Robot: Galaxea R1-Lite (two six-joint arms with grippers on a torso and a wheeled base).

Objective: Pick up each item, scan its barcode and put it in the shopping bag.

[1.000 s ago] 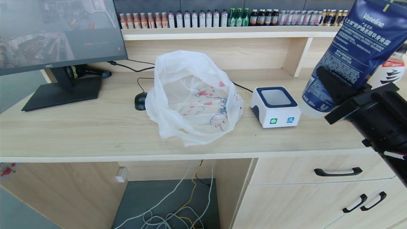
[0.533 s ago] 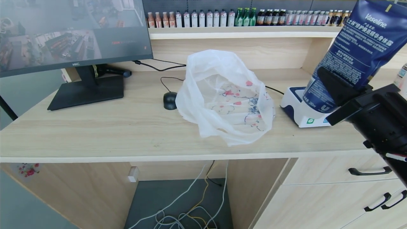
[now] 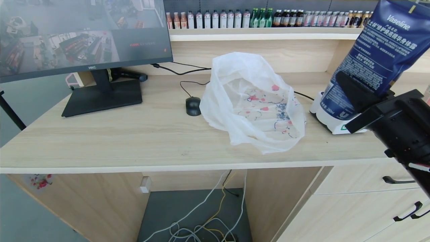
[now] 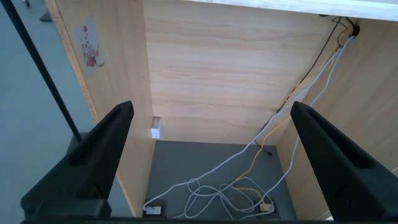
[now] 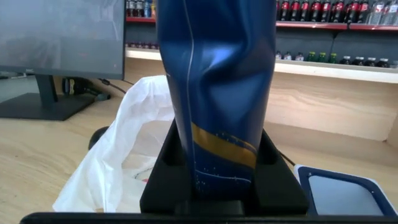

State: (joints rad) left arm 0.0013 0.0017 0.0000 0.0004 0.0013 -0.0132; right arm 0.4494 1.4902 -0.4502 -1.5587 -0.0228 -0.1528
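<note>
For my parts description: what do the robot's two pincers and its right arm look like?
Both pincers are matte black. The left pincer has two broad, flat fingers tapering toward the tips. The right pincer sits on a blocky black right arm with a small white, red-tipped strip.

Desk (image 3: 134,137): light wood grain, long front edge.
- Monitor (image 3: 84,37) on the robot's left side, screen lit with split camera footage; flat black base (image 3: 102,97) on the desk.
- Black handheld device (image 3: 126,74) lying behind the base.
- Black mouse (image 3: 193,106) near mid-desk; thin cord runs back from it.
- Black cable (image 3: 181,71) trails from the monitor along the rear.
- Raised shelf (image 3: 255,33) at the back, with a row of bottles (image 3: 262,18): orange, white, green and dark.
- Under the desk: loose white and yellow cables (image 3: 201,222) on a dark floor panel.
- Small white block (image 3: 145,184) on the inner panel.
- Flower sticker (image 3: 40,179) on the inner side.
- Drawers to the right with black handles (image 3: 399,180).
</note>
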